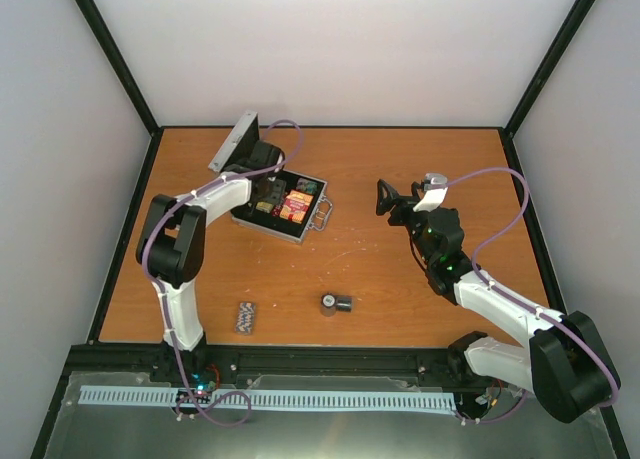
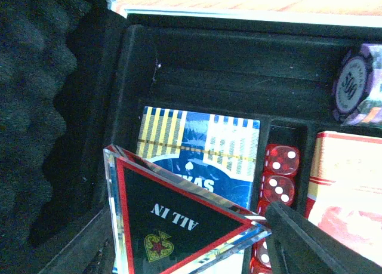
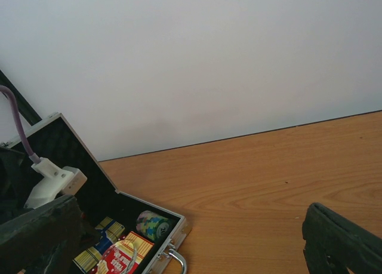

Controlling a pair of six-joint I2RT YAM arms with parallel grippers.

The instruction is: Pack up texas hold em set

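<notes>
The silver case (image 1: pixel 316 217) lies open at the back left, its lid (image 1: pixel 233 142) upright. My left gripper (image 1: pixel 266 193) is inside it, shut on the red-edged black "ALL IN" triangle (image 2: pixel 173 220), held tilted over the blue card box (image 2: pixel 203 148). Red dice (image 2: pixel 280 172), a red card box (image 2: pixel 349 184) and a purple chip stack (image 2: pixel 357 83) sit in the lining. My right gripper (image 1: pixel 388 198) is open and empty, raised right of the case; its fingers (image 3: pixel 340 244) are wide apart. Striped chips (image 1: pixel 245 317) and round buttons (image 1: pixel 335 303) lie on the table in front.
The case's metal handle (image 1: pixel 324 216) points toward the right arm. White walls stand on three sides of the wooden table (image 1: pixel 400 279). The black rail (image 1: pixel 320 359) runs along the near edge.
</notes>
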